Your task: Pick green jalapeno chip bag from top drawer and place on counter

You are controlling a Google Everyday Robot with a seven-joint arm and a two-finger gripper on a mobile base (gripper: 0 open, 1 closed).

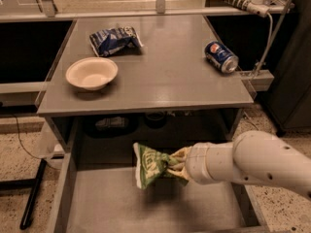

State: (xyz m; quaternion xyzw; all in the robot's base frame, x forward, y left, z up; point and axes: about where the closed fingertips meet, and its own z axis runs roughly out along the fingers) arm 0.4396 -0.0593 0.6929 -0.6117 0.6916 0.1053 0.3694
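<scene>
Here, my hand [179, 166] sits low and right of centre, inside the open top drawer [112, 208], reaching in from the right. It is clenched on the green jalapeno chip bag [150, 165], pinching the bag's right end so that the foil bunches there.

Farthest to the left of my hand, and above it on the grey desk [165, 76], stands a cream bowl [92, 73], upright near the desk's front left corner. Just behind the bowl, toward the back of the desk, lies a crumpled blue and white snack bag [114, 39].

Directly left of my hand the green bag spreads out, its white lettering facing up and toward the camera, over the smooth drawer floor. I cannot tell whether its lower edge touches that floor. It is below the desk's front edge, not on the desk.

Above and to the right of my hand, a blue soda can [221, 57] lies on its side near the desk's right edge. My white arm [252, 161] runs off right.
</scene>
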